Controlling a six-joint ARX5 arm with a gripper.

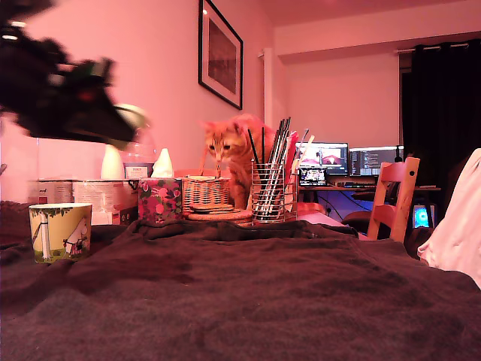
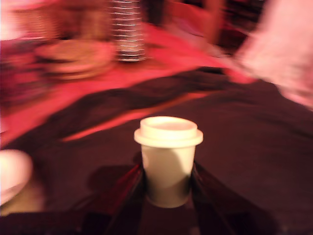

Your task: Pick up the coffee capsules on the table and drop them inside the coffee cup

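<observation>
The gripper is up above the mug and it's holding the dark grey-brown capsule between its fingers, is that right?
Not quite. The capsule held between the fingers is the cream-white one, not the dark grey-brown one; the wrist view shows it upright, rim on top. The rest holds: in the exterior view the gripper is raised above the mug.

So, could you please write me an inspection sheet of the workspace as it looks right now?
Surface: table under a dark brown fuzzy blanket.
Job's things: cream capsule upright between the gripper's fingers; yellow-green cup at the exterior view's left; dark capsule not seen.
Clutter: floral box, wicker basket, mesh pen holder.
Gripper: gripper shut on the capsule, raised above the cup, blurred.
Cables: nothing seen.
Surroundings: orange cat, monitors, wooden chair.
</observation>
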